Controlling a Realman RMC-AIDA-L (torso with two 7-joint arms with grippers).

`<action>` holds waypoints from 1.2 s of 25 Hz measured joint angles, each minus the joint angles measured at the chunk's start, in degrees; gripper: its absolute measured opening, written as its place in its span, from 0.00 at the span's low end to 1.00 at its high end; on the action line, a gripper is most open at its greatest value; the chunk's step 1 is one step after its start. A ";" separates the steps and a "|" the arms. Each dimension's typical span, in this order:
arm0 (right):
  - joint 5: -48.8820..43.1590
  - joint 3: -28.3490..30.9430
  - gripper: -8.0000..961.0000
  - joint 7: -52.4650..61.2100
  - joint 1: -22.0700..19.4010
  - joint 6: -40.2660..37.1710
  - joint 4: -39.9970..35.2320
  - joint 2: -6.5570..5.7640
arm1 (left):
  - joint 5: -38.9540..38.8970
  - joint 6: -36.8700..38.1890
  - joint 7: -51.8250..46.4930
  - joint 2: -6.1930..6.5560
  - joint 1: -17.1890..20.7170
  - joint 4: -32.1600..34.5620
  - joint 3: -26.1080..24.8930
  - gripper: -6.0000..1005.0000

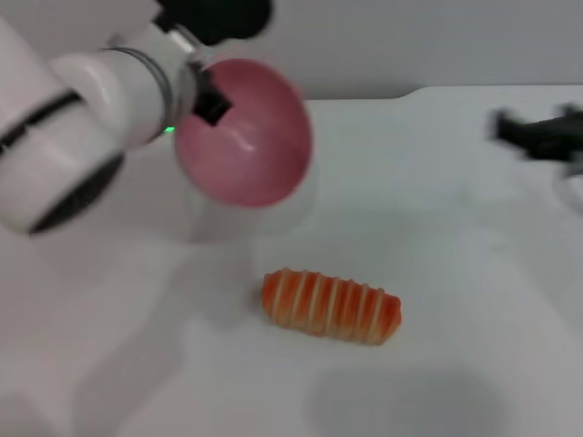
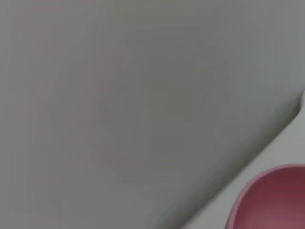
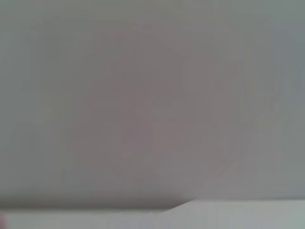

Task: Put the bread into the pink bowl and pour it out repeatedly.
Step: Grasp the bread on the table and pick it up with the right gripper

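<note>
Soft even light, faint shadows, slight blur throughout; wrist views hazy.

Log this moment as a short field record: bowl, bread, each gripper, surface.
pink bowl: lifted off the table, tipped on its side, opening facing the camera, empty
bread: lying on the white table, in front of the bowl, apart from it
left gripper: at the bowl's rim, holding it up
right gripper: at the table's far right, away from both
</note>
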 joint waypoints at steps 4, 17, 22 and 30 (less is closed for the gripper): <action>1.67 -6.89 0.85 0.66 6.93 3.78 3.40 0.19 | -4.35 -3.83 -0.09 0.23 0.52 -0.61 -5.48 0.05; 12.12 -16.67 0.84 4.04 16.05 6.52 14.02 0.33 | -7.00 -2.02 1.65 0.60 1.35 -5.00 -15.44 0.05; 12.23 -17.56 0.84 4.98 16.39 6.93 16.88 0.40 | -7.00 -1.09 2.02 0.60 0.96 -5.21 -15.72 0.05; 13.62 -20.30 0.84 6.40 19.81 4.38 22.09 0.49 | -7.00 -0.91 2.49 0.60 0.37 -5.22 -15.71 0.05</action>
